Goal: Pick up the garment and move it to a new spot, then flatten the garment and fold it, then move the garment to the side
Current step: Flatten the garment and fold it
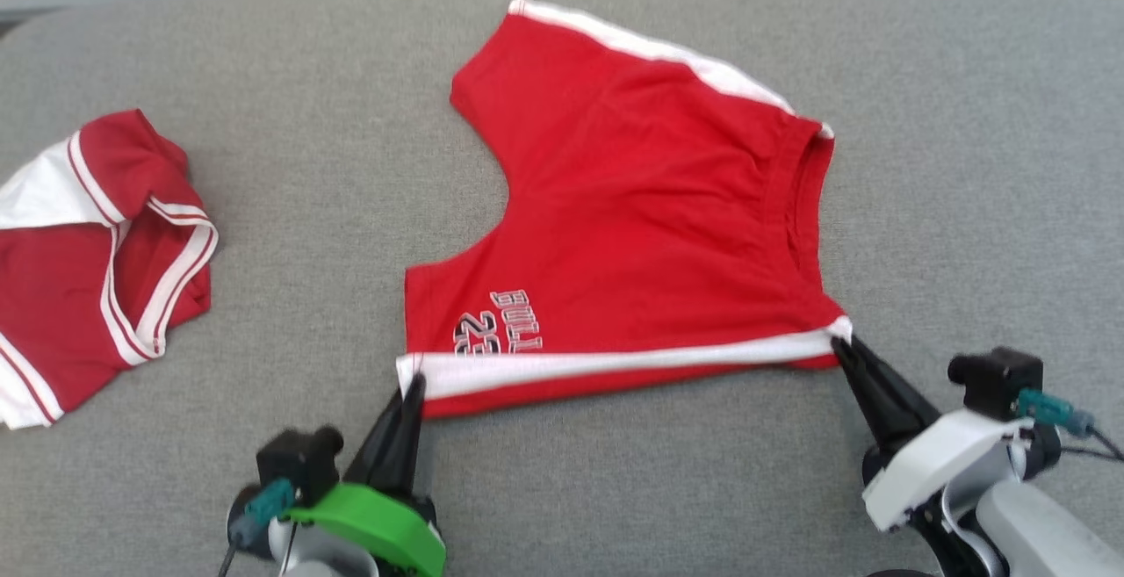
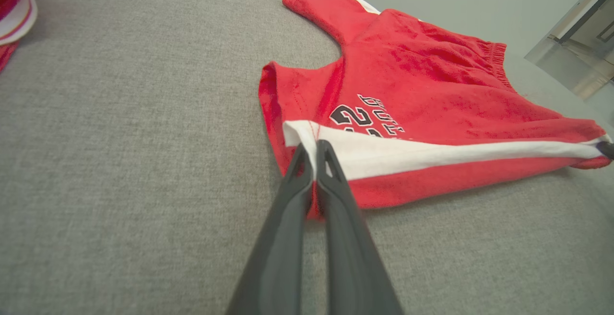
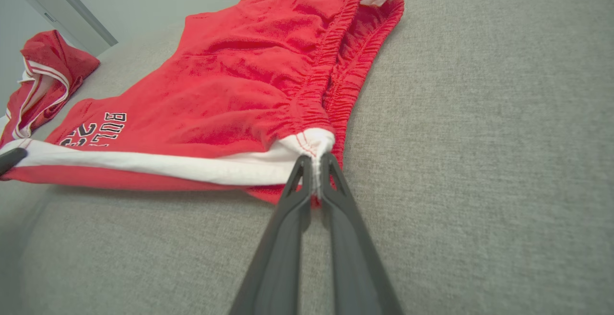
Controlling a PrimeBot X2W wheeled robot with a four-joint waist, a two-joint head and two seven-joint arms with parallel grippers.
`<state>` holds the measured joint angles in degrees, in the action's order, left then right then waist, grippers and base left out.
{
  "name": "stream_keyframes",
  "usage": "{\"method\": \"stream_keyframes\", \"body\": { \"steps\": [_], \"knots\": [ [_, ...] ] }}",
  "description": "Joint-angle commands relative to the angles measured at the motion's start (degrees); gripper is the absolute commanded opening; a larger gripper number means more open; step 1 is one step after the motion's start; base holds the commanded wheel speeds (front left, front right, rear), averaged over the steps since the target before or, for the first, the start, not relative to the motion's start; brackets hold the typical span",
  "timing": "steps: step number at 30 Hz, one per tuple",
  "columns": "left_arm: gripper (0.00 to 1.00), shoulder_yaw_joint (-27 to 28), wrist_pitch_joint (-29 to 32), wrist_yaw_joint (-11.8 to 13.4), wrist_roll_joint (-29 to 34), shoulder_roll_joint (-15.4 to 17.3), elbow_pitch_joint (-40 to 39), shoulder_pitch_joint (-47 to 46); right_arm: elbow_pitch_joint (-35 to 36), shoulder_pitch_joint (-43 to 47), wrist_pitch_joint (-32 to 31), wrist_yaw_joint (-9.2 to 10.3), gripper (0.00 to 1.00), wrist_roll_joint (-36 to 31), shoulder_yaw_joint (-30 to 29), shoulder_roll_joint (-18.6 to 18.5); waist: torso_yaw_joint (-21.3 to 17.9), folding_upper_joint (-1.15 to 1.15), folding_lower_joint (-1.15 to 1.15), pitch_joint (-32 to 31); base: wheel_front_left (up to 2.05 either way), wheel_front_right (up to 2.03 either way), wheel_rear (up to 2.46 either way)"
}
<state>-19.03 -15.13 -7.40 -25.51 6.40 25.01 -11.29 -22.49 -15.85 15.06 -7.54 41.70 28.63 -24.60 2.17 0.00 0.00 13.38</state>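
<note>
- Far left: a second red-and-white garment [image 1: 97,243] lies crumpled on the grey padded surface [image 1: 290,76], well apart from the work.
- Lower left: the left gripper [image 1: 413,381] points up the head view. Its jaws are closed together, pinching the near left corner of the red shorts [image 1: 650,208] at the end of the white side stripe [image 1: 632,359]. The left wrist view confirms the cloth is nipped between both fingertips.
- Centre: the shorts lie spread across the middle of the padded surface, leg openings toward the robot's left and elastic waistband [image 1: 799,199] toward its right. Printed lettering [image 1: 500,327] sits on the near leg, just above the stripe.
- The white stripe runs almost straight between the two grippers along the near edge, with a narrow red band below it.
- Lower right: the right gripper [image 1: 841,344] has its jaws clamped on the waistband end of the same stripe; the right wrist view shows white hem gathered between the fingertips.
</note>
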Motion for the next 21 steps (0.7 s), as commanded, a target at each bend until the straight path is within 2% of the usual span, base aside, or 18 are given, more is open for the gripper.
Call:
{"method": "stream_keyframes", "body": {
  "steps": [1,6,10,13,17,21],
  "knots": [
    [0.00,0.67,-0.01,-0.09,-0.86,-0.08,-0.17,4.10,0.16,3.32,0.15,0.10,0.00,-0.46,-0.14,-0.06,-0.60,0.00,0.00,-9.58,0.00,0.00,0.00],
    [0.00,1.36,-0.02,-0.10,-1.72,-0.49,-0.90,12.08,-0.03,10.33,0.15,0.10,0.00,-0.26,3.14,0.57,-0.66,0.00,0.00,-14.25,0.00,0.00,0.00],
    [0.00,0.74,-0.02,-0.10,-2.30,0.74,-1.33,16.54,0.09,14.58,0.15,0.09,0.00,1.09,7.45,-0.78,-0.47,0.00,0.00,-16.46,0.00,0.00,0.00],
    [0.00,1.77,-0.02,-0.10,-2.69,1.15,-1.96,19.21,0.98,16.72,0.15,0.09,0.00,2.19,8.33,-1.85,-0.47,0.00,0.00,-17.27,0.00,0.00,0.00],
    [0.00,2.91,-0.02,-0.10,-2.46,1.87,-4.90,19.33,3.83,17.51,0.16,0.10,0.00,3.33,6.90,-2.71,-1.02,0.00,0.00,-16.18,0.00,0.00,0.00],
    [0.00,3.08,-0.03,-0.04,-1.46,3.78,-8.03,12.96,7.19,15.49,0.15,0.10,0.00,5.64,1.58,-1.29,-1.60,0.00,0.00,-13.17,0.00,0.00,0.00]
  ]
}}
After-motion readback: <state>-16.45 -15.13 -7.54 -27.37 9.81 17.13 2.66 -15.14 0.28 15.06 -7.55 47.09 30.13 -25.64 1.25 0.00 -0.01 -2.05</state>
